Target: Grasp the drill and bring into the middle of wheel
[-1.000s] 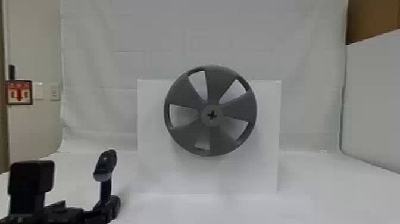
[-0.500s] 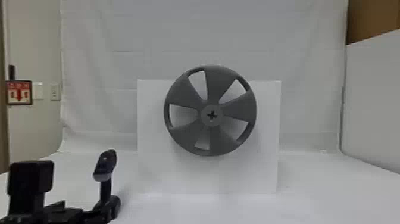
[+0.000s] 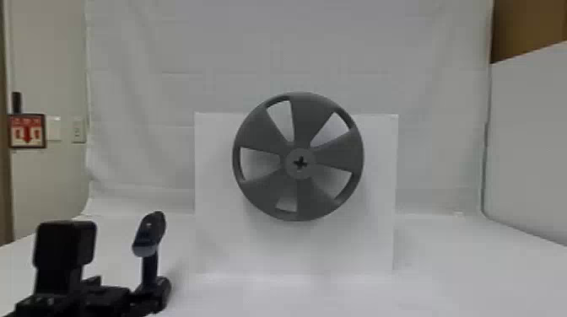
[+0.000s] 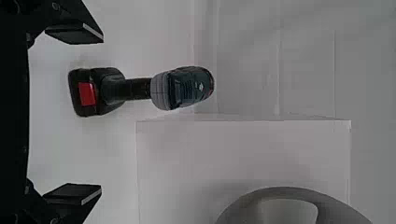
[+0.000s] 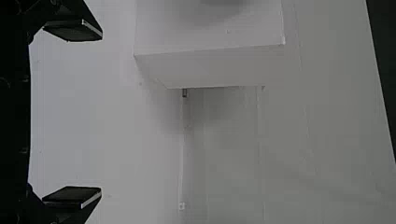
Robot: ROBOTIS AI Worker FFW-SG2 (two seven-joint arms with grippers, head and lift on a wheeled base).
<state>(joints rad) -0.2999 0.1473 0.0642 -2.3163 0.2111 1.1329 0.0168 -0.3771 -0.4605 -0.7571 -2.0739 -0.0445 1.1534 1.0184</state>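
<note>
1. The drill (image 4: pixel 184 88) stands upright on the desk (image 3: pixel 464 269), beside the box (image 3: pixel 228 244) on the robot's left. The left gripper (image 4: pixel 102 114) has its jaws spread, short of it; the right gripper (image 5: pixel 101 113) also has spread jaws, holding nothing.
2. The step looks like the grasp. Centre the left jaws on the handle first—the drill sits nearer the jaw away from the box—then go straight in, level, and close between body and foot.
3. A crooked pinch could tip it or spoil its aim at the wheel (image 3: pixel 337 155), so square up before lifting.
4. Containers: only the box might be one, wheel on its face—whether it holds anything, I cannot tell.
</note>
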